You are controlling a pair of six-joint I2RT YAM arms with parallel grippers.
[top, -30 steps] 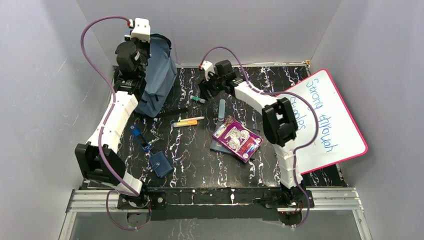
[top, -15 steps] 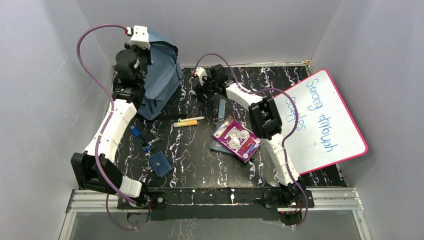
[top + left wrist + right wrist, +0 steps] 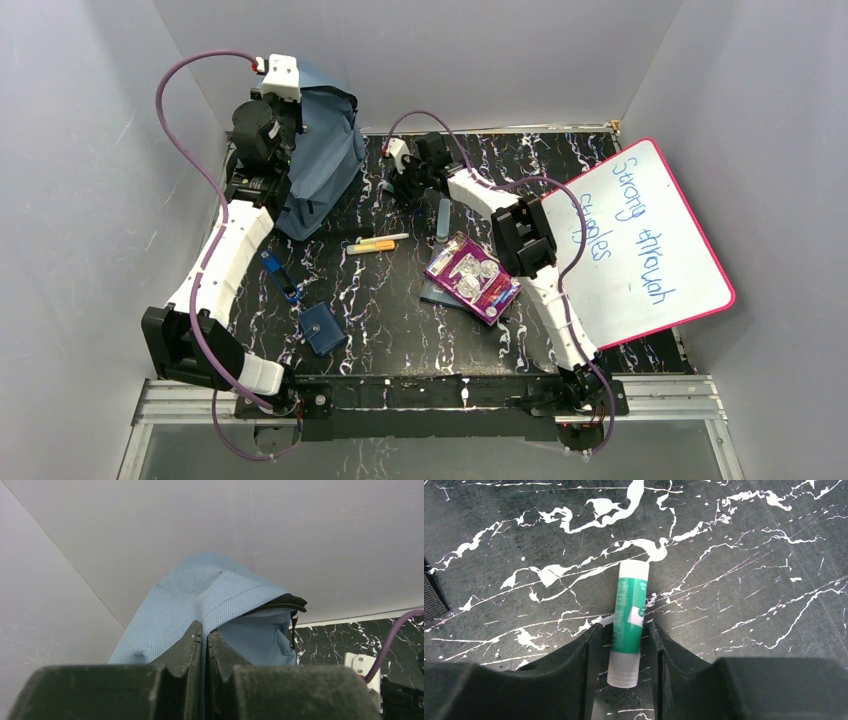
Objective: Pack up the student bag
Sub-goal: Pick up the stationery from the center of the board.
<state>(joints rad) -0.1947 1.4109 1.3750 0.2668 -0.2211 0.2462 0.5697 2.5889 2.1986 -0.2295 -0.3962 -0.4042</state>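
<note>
The student bag (image 3: 328, 150), slate-blue fabric, stands at the back left of the table. My left gripper (image 3: 292, 105) is shut on a fold of the student bag (image 3: 200, 592) at its top, holding it up; in the left wrist view the gripper (image 3: 205, 630) has the cloth pinched between its jaws, beside the black zipper edge. A green and white glue stick (image 3: 630, 611) lies flat on the black marbled table (image 3: 734, 545). My right gripper (image 3: 624, 632) straddles its capped end, open, with a thin gap on each side. From above, the right gripper (image 3: 395, 185) sits low just right of the bag.
A grey-blue bar (image 3: 443, 218), a yellow marker and a pen (image 3: 377, 243), a purple packet on a dark booklet (image 3: 473, 277), a blue clip-like item (image 3: 281, 277) and a small dark-blue pouch (image 3: 323, 329) lie on the table. A pink-framed whiteboard (image 3: 640, 240) leans at the right.
The right gripper moved left and back, down over the glue stick, and its jaws narrowed. The left gripper kept hold of the bag's top and hardly moved.
</note>
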